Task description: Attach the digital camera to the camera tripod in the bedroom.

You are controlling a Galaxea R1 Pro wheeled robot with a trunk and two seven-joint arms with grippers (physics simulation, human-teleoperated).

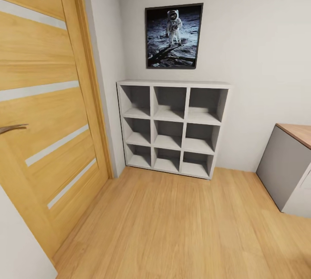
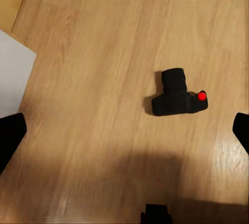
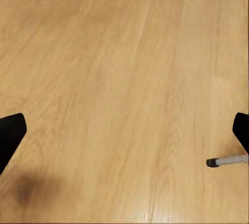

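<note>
The digital camera [image 2: 176, 96], small and black with a red button at one end, lies on the light wood floor in the left wrist view. My left gripper [image 2: 126, 133] hangs well above it, open, with its black fingertips [image 2: 10, 136] at the frame's edges and nothing between them. In the right wrist view one black foot and a short length of silver leg of the camera tripod [image 3: 225, 160] rest on the floor. My right gripper [image 3: 126, 133] is open and empty over bare floor beside that foot.
In the head view the bedroom has a wooden door [image 1: 47, 110] at left, a white cube shelf [image 1: 172, 128] against the far wall under an astronaut picture [image 1: 174, 36], and a wood-topped desk [image 1: 289, 162] at right. Wood floor [image 1: 172, 227] lies between them.
</note>
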